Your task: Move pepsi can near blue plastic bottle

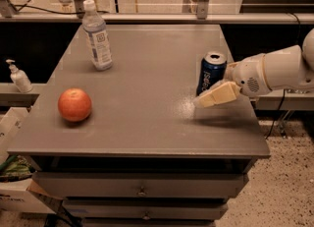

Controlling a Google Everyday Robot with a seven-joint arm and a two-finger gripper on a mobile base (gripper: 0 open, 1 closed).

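My claw [215,96] hangs low over the grey table [147,132], close to its right edge, about halfway between the far and near corners. My white arm [277,70] stretches in from beyond that edge. The beige end of the claw lies across the front of the pepsi can [212,71], down by its base, and I cannot tell whether it touches the can. The claw is not clenched shut, but I also cannot tell whether it is released or grasping anything. The can stands upright on the table, dark blue with a silver top. The blue plastic bottle [98,37] stands upright near the far left corner, well apart from the can. A round orange fruit [74,104] sits near the left edge, closer to the near corner. A small white pump bottle [18,76] stands on a ledge off the left edge
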